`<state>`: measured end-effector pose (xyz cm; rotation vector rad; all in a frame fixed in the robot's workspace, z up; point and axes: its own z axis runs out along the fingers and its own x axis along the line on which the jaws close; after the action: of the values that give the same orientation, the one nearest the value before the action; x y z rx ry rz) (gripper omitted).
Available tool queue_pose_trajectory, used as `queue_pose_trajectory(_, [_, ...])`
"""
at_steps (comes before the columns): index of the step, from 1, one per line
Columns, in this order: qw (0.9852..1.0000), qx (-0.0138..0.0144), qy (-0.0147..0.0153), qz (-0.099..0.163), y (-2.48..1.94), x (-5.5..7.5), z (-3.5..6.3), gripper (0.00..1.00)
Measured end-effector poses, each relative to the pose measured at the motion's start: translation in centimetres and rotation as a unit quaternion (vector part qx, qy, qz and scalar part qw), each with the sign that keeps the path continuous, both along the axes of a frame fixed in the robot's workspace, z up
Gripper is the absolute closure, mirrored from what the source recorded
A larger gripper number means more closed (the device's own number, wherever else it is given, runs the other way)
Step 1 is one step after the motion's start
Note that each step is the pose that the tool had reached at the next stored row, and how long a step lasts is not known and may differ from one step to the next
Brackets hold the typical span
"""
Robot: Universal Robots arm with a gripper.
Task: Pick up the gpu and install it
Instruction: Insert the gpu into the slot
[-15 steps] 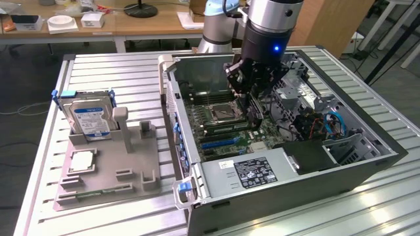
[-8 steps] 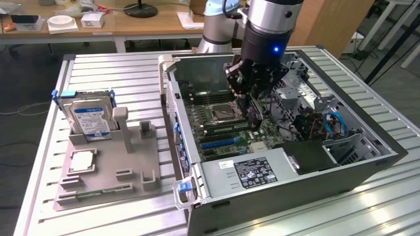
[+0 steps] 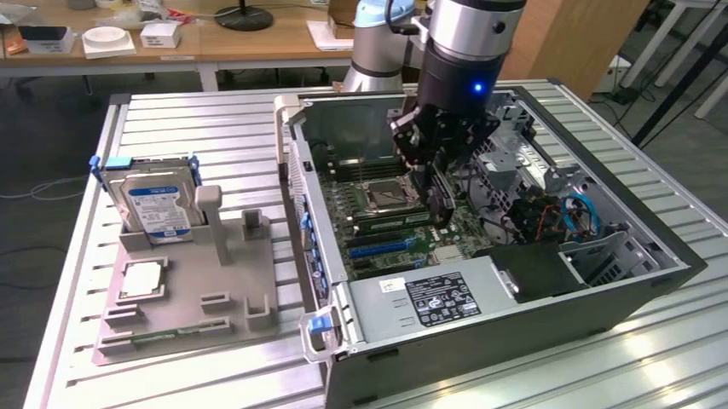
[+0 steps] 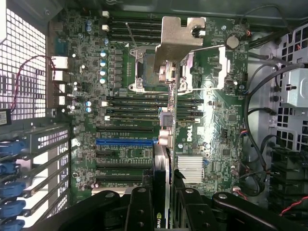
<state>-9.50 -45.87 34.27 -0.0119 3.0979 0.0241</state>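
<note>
Black is the colour of my hand (image 3: pixel 436 162) in the exterior view. It is down inside the open computer case (image 3: pixel 534 336), just above the green motherboard (image 3: pixel 376 230). My hand is squeezed tight on the gpu (image 3: pixel 442 204), a thin dark card that hangs on its edge over the middle of the motherboard. The silver hard drive (image 3: pixel 157 206) stands far from the motherboard, outside the case.

In the wrist view my two black fingers (image 4: pixel 139 211) press the gpu (image 4: pixel 163 168) from both sides. The card reaches out over the motherboard (image 4: pixel 120 72), with its shiny metal end plate (image 4: pixel 180 36) at the far tip. It passes the end of the motherboard's blue slot (image 4: pixel 125 142). I cannot tell if it touches the motherboard.
</note>
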Motion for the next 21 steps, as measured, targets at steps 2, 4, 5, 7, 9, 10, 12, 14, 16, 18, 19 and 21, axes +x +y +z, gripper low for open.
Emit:
queue_pose_trajectory(2, [1.0, 0.0, 0.0, 0.0, 0.0, 0.0, -0.05, 0.74])
queue_pose_trajectory(4, [1.0, 0.0, -0.0001, 0.0, 0.0, 0.0, -0.1, 0.74])
queue_pose_trajectory(5, [1.0, 0.0, -0.0001, 0.0, 0.0, 0.0, -0.12, 0.74])
queue_pose_trajectory(7, [1.0, 0.0, -0.0002, 0.0, 0.0, 0.0, -0.17, 0.74])
queue_pose_trajectory(9, [1.0, 0.0, -0.0002, 0.0, 0.0, 0.0, -0.22, 0.74])
queue_pose_trajectory(10, [1.0, 0.0, -0.0003, 0.0, 0.0, 0.0, -0.24, 0.74])
queue_pose_trajectory(12, [1.0, 0.0, -0.0003, 0.0, 0.0, 0.0, -0.29, 0.74])
queue_pose_trajectory(14, [1.0, 0.0, -0.0004, 0.0, 0.0, 0.0, -0.34, 0.74])
queue_pose_trajectory(16, [1.0, 0.0, -0.0004, 0.0, 0.0, 0.0, -0.38, 0.74])
queue_pose_trajectory(18, [1.0, 0.0, -0.0005, 0.0, 0.0, 0.0, -0.43, 0.74])
queue_pose_trajectory(19, [1.0, 0.0, -0.0005, 0.0, 0.0, 0.0, -0.46, 0.74])
queue_pose_trajectory(21, [1.0, 0.0, -0.0005, 0.0, 0.0, 0.0, -0.5, 0.74])
